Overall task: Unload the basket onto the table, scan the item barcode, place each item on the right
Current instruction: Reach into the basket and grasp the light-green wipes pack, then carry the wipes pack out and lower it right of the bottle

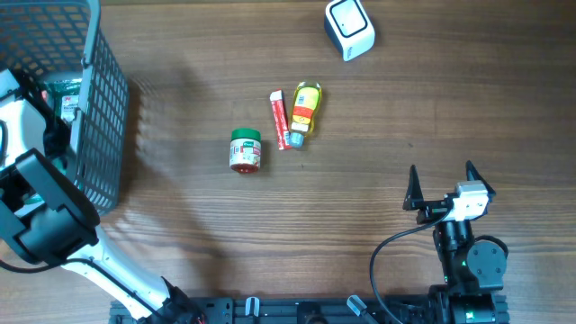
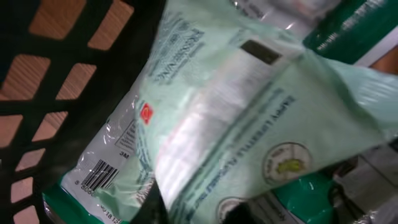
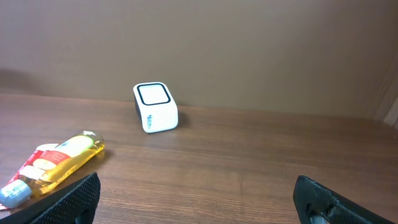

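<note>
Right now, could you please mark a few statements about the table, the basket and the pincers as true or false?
1. The scanner stands apart from the other items. True.
2. The jar is in the basket. False: it is on the table, near the tube.
3. The right pincer is open and empty. True.
4. The bottle touches the scanner. False: it lies beside the tube, well clear of the scanner.
5. The pouch shows a barcode. True.
</note>
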Controlling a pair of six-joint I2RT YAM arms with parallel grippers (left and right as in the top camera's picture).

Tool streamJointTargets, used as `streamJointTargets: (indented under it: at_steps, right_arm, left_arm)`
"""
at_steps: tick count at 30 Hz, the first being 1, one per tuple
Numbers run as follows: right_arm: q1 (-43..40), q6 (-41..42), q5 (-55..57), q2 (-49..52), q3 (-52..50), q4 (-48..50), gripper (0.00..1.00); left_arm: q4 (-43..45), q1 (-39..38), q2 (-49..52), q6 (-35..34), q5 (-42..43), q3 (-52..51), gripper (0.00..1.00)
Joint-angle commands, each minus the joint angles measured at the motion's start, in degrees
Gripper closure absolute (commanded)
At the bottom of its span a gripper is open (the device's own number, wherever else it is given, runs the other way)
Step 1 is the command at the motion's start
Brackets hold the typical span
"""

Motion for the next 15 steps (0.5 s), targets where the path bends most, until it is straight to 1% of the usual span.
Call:
streamJointTargets:
  at_steps: [1, 8, 13, 15]
  right_arm:
    - [-0.2, -1.0, 1.1, -0.2, 0.0, 0.4, 0.0]
    - [-0.2, -1.0, 1.1, -0.2, 0.0, 0.4, 0.0]
    - [-0.2, -1.0, 1.1, -0.2, 0.0, 0.4, 0.0]
    - [-0.2, -1.0, 1.1, -0.2, 0.0, 0.4, 0.0]
  left_arm:
    - [-0.1, 0.0, 2.3, -1.0, 2.5, -0.5, 0.96]
    - [-0.2, -0.6, -1.0, -3.7, 2.0, -0.3, 0.96]
    - [-0.1, -2.1, -9.0, -4.0, 1.8, 0.5, 0.96]
    - [0.2, -3.2, -14.1, -5.0, 1.6, 0.6, 0.96]
